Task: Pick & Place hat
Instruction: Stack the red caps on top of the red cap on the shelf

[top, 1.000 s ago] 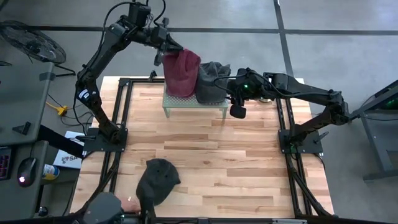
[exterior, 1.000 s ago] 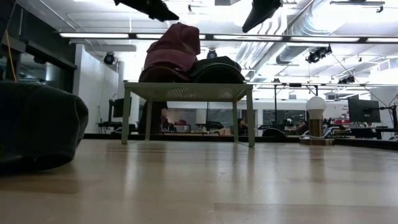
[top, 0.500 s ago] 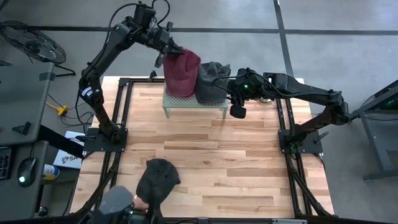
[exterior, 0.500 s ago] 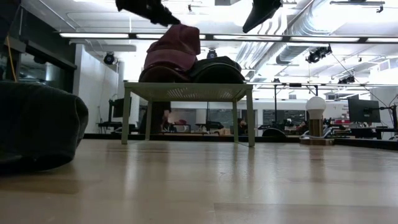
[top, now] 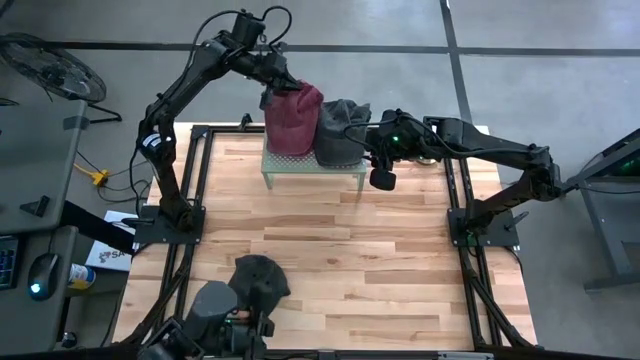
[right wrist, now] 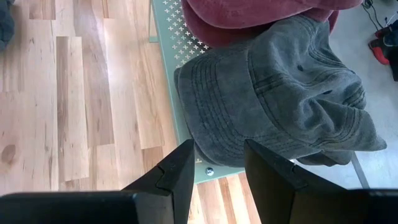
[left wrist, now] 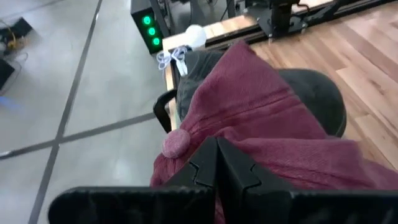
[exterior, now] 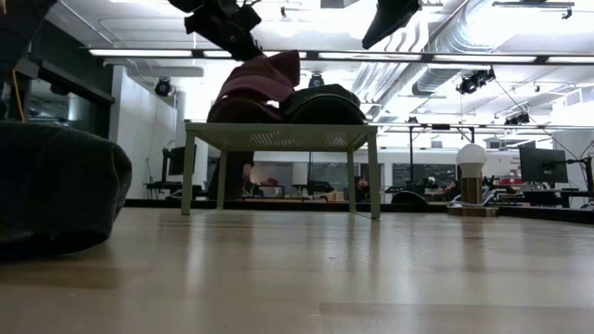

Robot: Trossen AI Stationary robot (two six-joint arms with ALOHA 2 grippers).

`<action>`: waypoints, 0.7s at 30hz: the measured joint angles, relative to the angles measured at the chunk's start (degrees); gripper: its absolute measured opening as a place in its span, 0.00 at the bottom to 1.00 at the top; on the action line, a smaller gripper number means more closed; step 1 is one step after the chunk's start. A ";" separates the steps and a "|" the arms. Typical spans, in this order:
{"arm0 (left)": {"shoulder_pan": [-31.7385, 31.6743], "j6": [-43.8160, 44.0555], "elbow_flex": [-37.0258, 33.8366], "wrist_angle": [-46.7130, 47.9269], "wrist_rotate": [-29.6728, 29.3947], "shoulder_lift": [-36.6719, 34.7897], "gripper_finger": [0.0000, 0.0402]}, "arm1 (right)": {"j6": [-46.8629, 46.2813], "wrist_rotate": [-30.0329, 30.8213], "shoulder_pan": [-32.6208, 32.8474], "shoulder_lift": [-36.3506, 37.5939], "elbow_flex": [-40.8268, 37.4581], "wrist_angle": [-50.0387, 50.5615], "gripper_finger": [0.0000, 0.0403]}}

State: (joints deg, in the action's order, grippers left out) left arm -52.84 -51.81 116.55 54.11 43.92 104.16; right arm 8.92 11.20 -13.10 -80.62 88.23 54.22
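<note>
A maroon hat and a grey hat sit side by side on a small pale green stand at the table's far edge. The maroon hat's brim end rests on the stand and its crown leans against the grey hat. My left gripper is shut at the maroon hat's crown, on its far left side. My right gripper hangs open just right of the stand, above the grey hat's near right edge, with nothing between its fingers. A third, dark hat lies near the table's front edge. My left gripper has the maroon hat's crown at its shut fingertips, right beside the top button. The fingers slant down from the far left. They hide whether one layer or a fold lies between them. The crown is tilted toward the grey hat, with the lower part on the stand.
A person crouches at the near edge by the dark hat. The stand is raised on thin legs. A black metal frame borders the wooden table. Bare planks lie between the stand and the dark hat.
My left gripper has sunk and gone a little toward the table's right, staying shut. The maroon hat's crown has dropped with it and tipped over toward the grey hat, while its base stayed on the stand. The person at the near edge has moved in beside the dark hat.
</note>
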 joint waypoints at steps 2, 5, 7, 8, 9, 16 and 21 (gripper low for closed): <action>0.00 0.18 -0.03 0.21 -0.71 0.13 0.00 | -0.05 -0.02 0.02 0.00 0.00 0.00 0.32; 0.00 0.70 -0.04 0.09 -1.30 0.09 0.00 | -0.05 -0.02 0.02 0.00 0.00 0.00 0.32; 0.00 1.17 -0.04 0.11 -1.48 0.09 0.00 | -0.08 -0.02 0.02 0.00 0.00 0.00 0.32; 0.00 1.61 -0.04 0.13 -1.58 0.09 0.00 | -0.08 -0.02 0.01 0.00 0.00 0.00 0.32; -0.02 2.11 -0.04 0.15 -1.60 0.09 0.00 | -0.08 -0.07 0.02 0.00 0.00 0.00 0.32; -0.02 2.31 -0.04 1.46 -2.98 0.09 0.00 | -0.10 -0.39 0.02 0.00 0.00 0.00 0.32; -0.02 2.55 -0.04 1.75 -2.95 0.07 0.00 | -0.16 -0.41 0.02 0.00 0.00 0.00 0.32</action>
State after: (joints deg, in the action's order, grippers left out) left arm -52.86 -49.25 116.51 55.85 40.97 104.22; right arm 8.76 10.79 -13.08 -80.62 88.23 54.22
